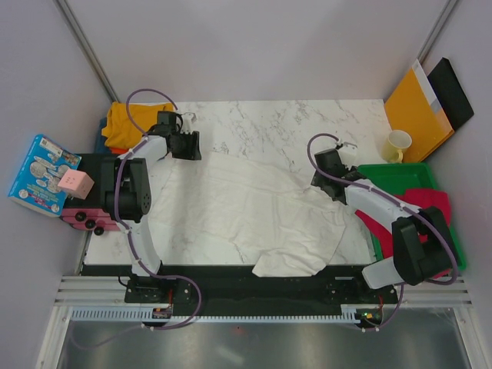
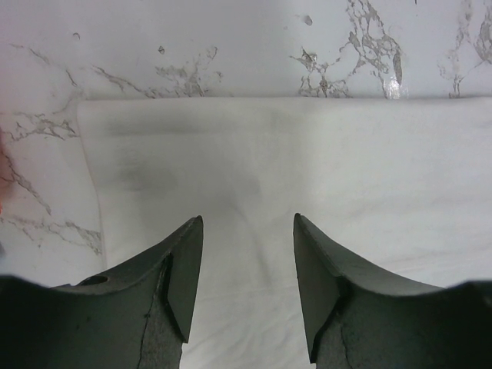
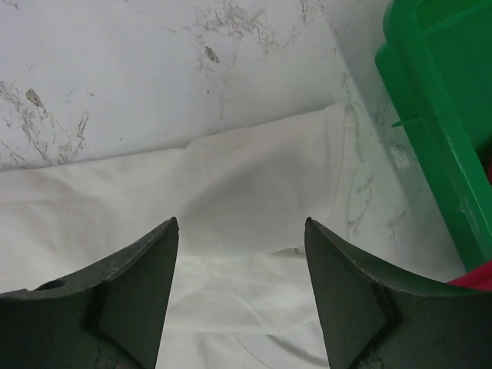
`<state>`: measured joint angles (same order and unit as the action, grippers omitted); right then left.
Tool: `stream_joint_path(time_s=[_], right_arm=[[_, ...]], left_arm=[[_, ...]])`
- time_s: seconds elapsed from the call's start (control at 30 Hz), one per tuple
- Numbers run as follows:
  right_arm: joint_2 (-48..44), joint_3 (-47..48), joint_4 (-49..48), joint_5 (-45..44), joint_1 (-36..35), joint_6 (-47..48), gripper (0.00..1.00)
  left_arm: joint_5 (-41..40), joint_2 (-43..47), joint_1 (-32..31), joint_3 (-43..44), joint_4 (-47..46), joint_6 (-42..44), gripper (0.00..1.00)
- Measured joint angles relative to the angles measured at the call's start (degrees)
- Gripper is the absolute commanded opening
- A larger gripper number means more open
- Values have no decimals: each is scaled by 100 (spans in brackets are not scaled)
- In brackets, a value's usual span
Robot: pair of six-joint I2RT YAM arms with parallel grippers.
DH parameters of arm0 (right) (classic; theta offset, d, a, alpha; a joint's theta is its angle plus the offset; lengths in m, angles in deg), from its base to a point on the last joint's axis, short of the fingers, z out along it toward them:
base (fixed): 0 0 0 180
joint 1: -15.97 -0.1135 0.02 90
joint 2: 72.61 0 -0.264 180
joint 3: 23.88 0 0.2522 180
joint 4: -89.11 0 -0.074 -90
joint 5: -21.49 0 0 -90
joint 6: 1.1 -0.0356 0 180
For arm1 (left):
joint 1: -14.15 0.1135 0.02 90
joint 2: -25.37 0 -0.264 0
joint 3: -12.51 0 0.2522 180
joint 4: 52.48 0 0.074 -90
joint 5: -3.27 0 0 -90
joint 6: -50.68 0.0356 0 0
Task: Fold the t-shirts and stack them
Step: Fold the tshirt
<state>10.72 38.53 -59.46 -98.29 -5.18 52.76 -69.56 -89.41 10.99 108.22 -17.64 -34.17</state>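
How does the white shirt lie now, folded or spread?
Spread, not yet neatly folded: the white t-shirt lies across the table, rumpled near the front edge.

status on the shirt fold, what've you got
Left gripper open, empty, over white t-shirt, far left edge. Right gripper open, empty, over its far right corner. Shirt spread out, not yet folded. Green tray close beside right gripper.

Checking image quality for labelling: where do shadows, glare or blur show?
Top external: evenly lit, sharp. Left wrist: grey shadow on the white t-shirt ahead of the left end effector, small glare on the marble table. Right wrist: even, no glare.
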Motion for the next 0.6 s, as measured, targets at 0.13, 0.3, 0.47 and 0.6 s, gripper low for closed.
stream_joint_path(time_s=[0.13, 0.3, 0.47, 0.6], right_arm=[[-13, -125, -13, 11, 0, -81, 74], [654, -133, -35, 52, 9, -129, 67], [1443, 481, -142, 149, 94, -229, 29], [1906, 979, -223, 162, 170, -232, 18]], left_arm=[[0, -33, -22, 0, -2, -7, 57], [2, -203, -114, 0, 2, -63, 56], [-13, -282, -192, 11, 7, -63, 56], [-39, -282, -214, 17, 15, -63, 56]])
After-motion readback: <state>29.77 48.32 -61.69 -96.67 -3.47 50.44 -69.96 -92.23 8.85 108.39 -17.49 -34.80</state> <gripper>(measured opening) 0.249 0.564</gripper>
